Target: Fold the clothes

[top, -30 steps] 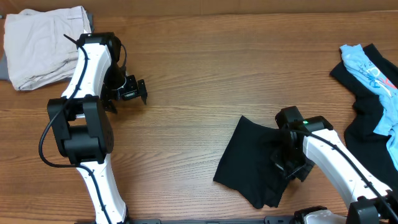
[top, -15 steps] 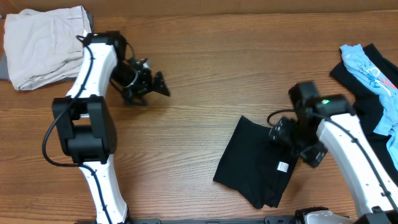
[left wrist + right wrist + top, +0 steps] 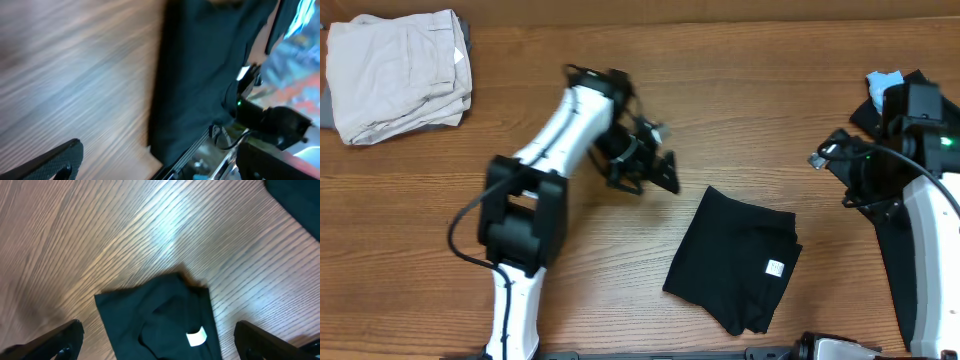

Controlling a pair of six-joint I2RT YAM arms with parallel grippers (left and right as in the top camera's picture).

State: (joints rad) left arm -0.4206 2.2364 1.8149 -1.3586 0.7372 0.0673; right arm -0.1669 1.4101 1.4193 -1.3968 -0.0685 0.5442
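Observation:
A folded black garment (image 3: 735,262) with a white tag (image 3: 774,268) lies on the wooden table, right of centre. My left gripper (image 3: 660,160) hangs open just left of it, holding nothing. In the blurred left wrist view the black garment (image 3: 200,65) lies ahead of the open left gripper (image 3: 160,170). My right gripper (image 3: 850,176) is open and raised to the right of the garment. In the right wrist view the garment (image 3: 155,320) and its tag (image 3: 196,337) lie below the open right gripper (image 3: 160,345).
A folded beige garment (image 3: 395,72) sits at the back left corner. A loose pile with a light blue shirt (image 3: 887,84) and black cloth (image 3: 895,215) lies at the right edge, partly under the right arm.
My right gripper opened, let go of the black garment and rose away to the back right. The left arm swung from the beige garment toward the black one.

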